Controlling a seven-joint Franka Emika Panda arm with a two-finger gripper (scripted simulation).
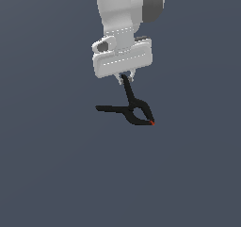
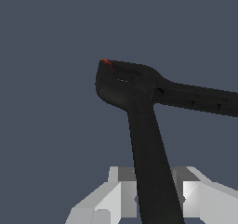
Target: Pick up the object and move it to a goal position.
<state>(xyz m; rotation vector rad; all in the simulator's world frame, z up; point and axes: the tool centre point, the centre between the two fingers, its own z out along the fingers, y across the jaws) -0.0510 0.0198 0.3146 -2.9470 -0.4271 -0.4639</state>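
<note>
The object [image 1: 134, 109] is a small black spring clamp with two thin splayed handles, a looped jaw and a tiny red tip. It hangs in the air below my white gripper [image 1: 125, 78], which is shut on the end of one handle. The other handle points toward the exterior view's left. In the wrist view the held handle of the object [image 2: 146, 144] runs from between my fingers [image 2: 122, 195] up to the looped jaw, with the red tip at its far end. My gripper [image 2: 158, 199] pinches the handle from both sides.
A plain dark grey-blue surface fills both views. The white arm [image 1: 127, 9] comes down from the top of the exterior view.
</note>
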